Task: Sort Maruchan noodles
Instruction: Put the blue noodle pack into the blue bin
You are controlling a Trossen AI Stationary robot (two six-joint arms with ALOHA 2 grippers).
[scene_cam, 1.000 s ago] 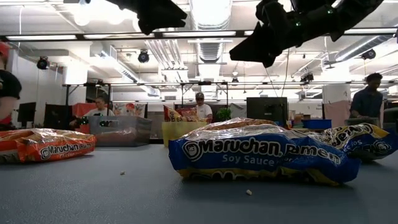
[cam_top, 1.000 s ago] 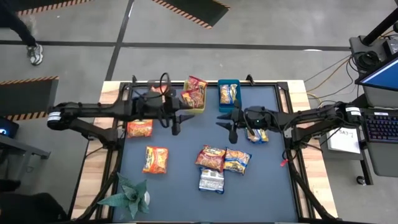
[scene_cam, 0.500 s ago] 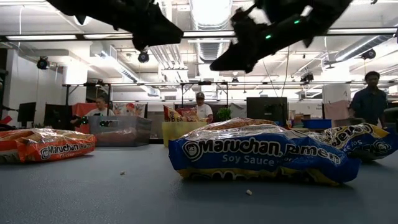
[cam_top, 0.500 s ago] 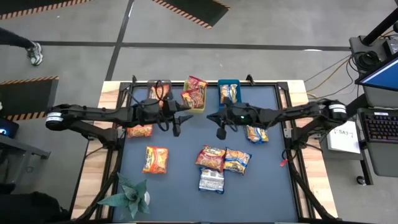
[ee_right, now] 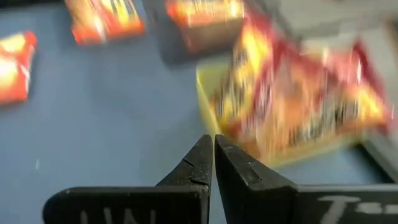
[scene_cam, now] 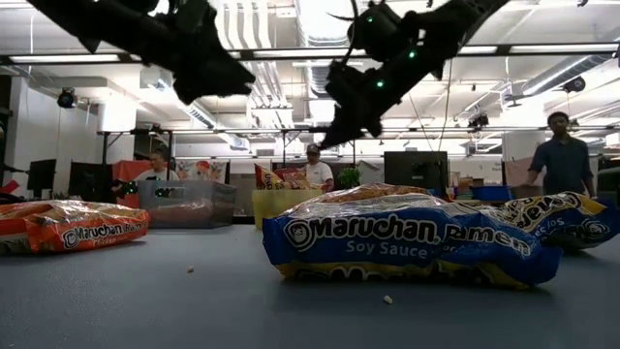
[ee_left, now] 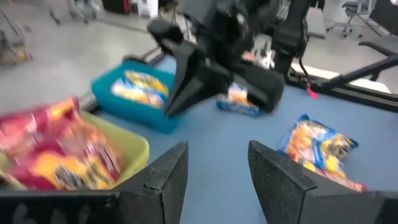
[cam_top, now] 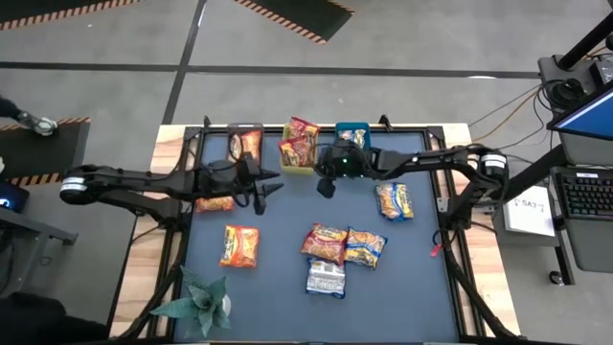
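Observation:
Maruchan noodles lie flat on the blue table top: an orange packet (cam_top: 239, 245), another orange one (cam_top: 215, 202) partly under my left arm, a blue-and-yellow one (cam_top: 394, 201), a small heap (cam_top: 343, 245) and a silvery packet (cam_top: 326, 278). More packets fill the grey bin (cam_top: 244, 144), the yellow bin (cam_top: 300, 146) and the blue bin (cam_top: 352, 140). My left gripper (cam_top: 267, 189) (ee_left: 214, 180) hovers open and empty near the yellow bin. My right gripper (cam_top: 326, 184) (ee_right: 213, 163) hovers shut and empty just to the right of the yellow bin (ee_right: 292, 106).
A green leafy plant (cam_top: 196, 302) stands at the near left corner. The two grippers hang close together, tips facing each other, above bare table in front of the bins. In the low view a blue-and-yellow packet (scene_cam: 407, 242) lies nearest; people stand in the room behind.
My right gripper has swung toward the table's left and far side, from above the blue-and-yellow packet to the right of the yellow bin, and its fingers have shut on nothing. My left gripper has sunk and drawn back slightly toward the left edge, staying open.

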